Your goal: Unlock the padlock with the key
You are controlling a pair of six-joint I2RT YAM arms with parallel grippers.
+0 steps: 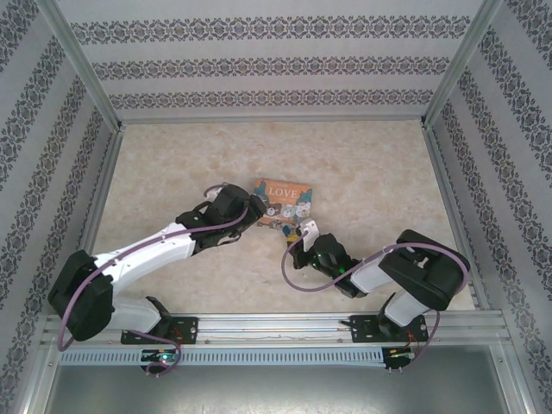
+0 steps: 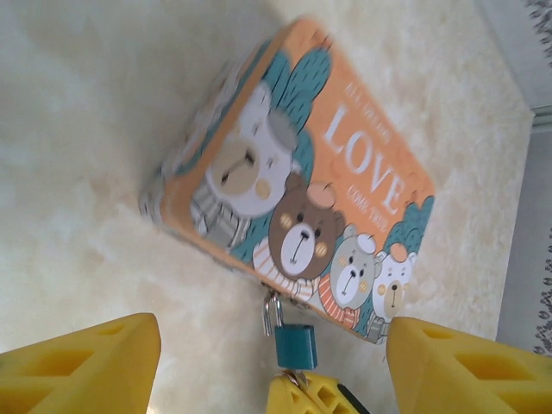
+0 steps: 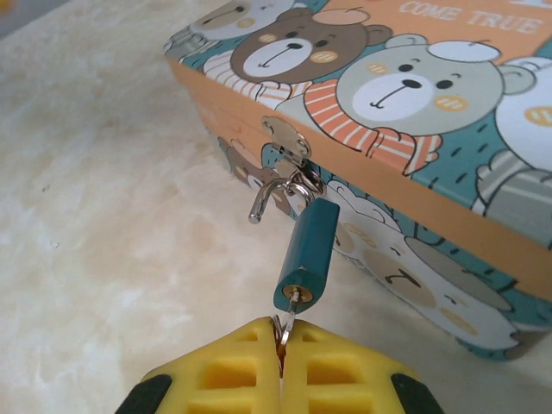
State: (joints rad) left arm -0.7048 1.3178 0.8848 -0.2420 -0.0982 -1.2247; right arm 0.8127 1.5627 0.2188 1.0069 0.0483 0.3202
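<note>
Overhead: box (image 1: 283,198) lies flat, lid up, near mid-worktop (image 1: 172,164), with both arms reaching in to it. Left tool (image 1: 255,210) sits beside the box's left edge. Padlock (image 3: 306,254) hangs from the hasp (image 3: 289,142) on the box's front wall. Its teal body is tilted out and down toward my right tool (image 3: 280,345), and the keyhole end faces that wrist camera. Right tool is pinched narrow, yellow fingers (image 3: 233,362) pressed together on the key (image 3: 293,302). The blade is in the keyhole and a small ring (image 3: 279,332) shows at the fingertips. Shackle (image 3: 267,200): one leg passes through the hasp loop and into the body. The other leg ends free in the air to the left, clear of the body. Left wrist view: left tool is wide, its fingers (image 2: 82,366) well apart at the bottom corners and touching nothing I can see. From here the padlock hangs between them below the box's edge, with the right tool's yellow tips just under it. The padlock body hangs clear of the worktop.
</note>
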